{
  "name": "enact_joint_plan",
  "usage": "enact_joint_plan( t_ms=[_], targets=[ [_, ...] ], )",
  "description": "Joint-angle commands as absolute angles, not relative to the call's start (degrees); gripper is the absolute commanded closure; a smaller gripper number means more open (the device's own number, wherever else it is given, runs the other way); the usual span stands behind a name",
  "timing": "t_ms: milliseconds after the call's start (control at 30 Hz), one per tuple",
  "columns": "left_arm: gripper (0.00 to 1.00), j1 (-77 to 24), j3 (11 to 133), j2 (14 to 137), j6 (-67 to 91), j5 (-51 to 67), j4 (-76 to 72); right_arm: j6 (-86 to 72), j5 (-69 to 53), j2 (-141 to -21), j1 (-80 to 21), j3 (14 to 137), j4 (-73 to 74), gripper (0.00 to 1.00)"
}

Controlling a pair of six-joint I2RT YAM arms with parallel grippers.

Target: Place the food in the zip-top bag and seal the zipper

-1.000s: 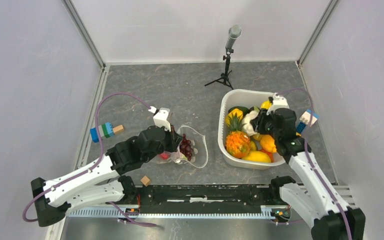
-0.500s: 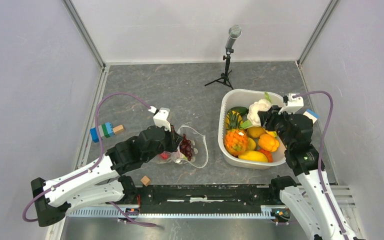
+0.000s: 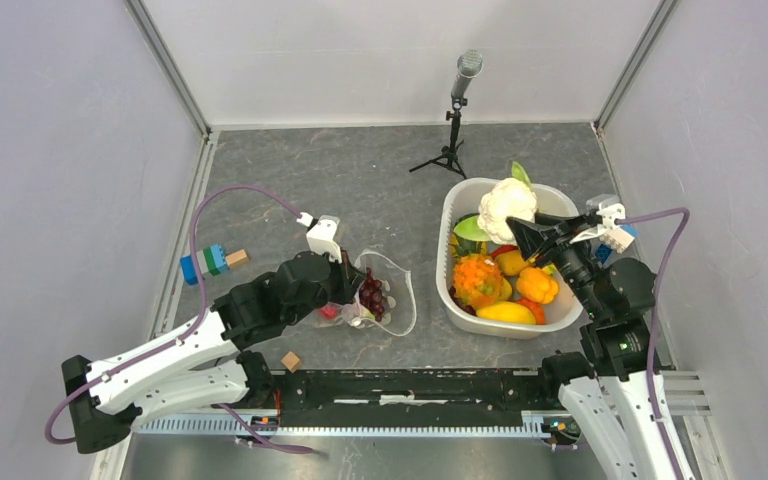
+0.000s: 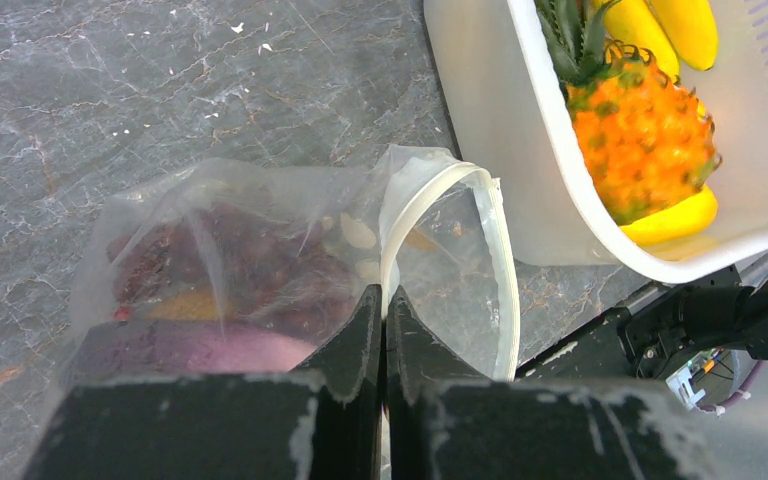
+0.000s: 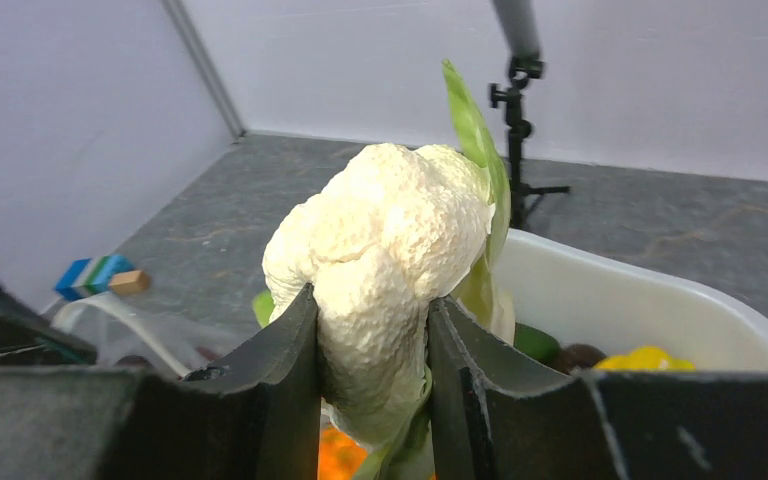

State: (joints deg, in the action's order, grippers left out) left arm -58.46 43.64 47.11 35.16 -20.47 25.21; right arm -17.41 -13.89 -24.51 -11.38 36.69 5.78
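Right gripper (image 3: 522,230) is clamped on the cauliflower (image 3: 507,203), one jaw on each side. In the wrist view the white head (image 5: 390,240) bulges out above the black fingers (image 5: 280,370), with a green leaf standing up behind it. The cauliflower is up in the air over the far half of the white basket (image 3: 447,245) and not touching the other food.

Basket is on the right side of the table. Inside it: pineapple (image 3: 478,278) on the left, yellow pepper (image 3: 538,284) on the right, a yellow piece (image 3: 507,312) along the near wall. Bananas (image 4: 680,25) show up in the left wrist view. A few more green and dark pieces sit under the arm; can't tell what they are.

Left gripper (image 3: 350,285) has its jaws pressed together, pinching the mouth edge of the zip-top bag (image 3: 392,290). The bag is just left of the basket, mouth held up off the table and facing it. The zipper (image 4: 500,260) curves open in a loop, so it isn't sealed. Purple grapes (image 3: 372,295) are already inside, plus something yellow and something purple further in, blurred through the plastic.

Other bits: building blocks (image 3: 210,262) at far left by the wall, a small wooden cube (image 3: 290,360) near the left arm's base, a mic stand (image 3: 457,110) at the far side.
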Motion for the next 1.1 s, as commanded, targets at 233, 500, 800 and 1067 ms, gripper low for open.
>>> enact_joint_plan(
  t_ms=[233, 500, 800, 1067],
  targets=[
    [0.96, -58.0, 44.5, 46.8, 35.1, -20.2, 23.6, -30.7, -38.4, -28.9, -11.5, 33.3, -16.1, 0.86],
    [0.97, -58.0, 45.2, 46.9, 35.4, -19.9, 23.6, -26.3, -41.2, -33.8, -21.2, 31.7, -13.4, 0.85],
    [0.97, -58.0, 45.8, 46.9, 35.6, -19.4, 24.1, -14.0, -28.8, -40.5, -40.3, 35.0, -3.8, 0.86],
    [0.97, -58.0, 46.6, 48.1, 35.0, -18.9, 24.0, -3.7, -13.2, -52.5, -55.3, 38.4, -1.1, 0.87]
  ],
)
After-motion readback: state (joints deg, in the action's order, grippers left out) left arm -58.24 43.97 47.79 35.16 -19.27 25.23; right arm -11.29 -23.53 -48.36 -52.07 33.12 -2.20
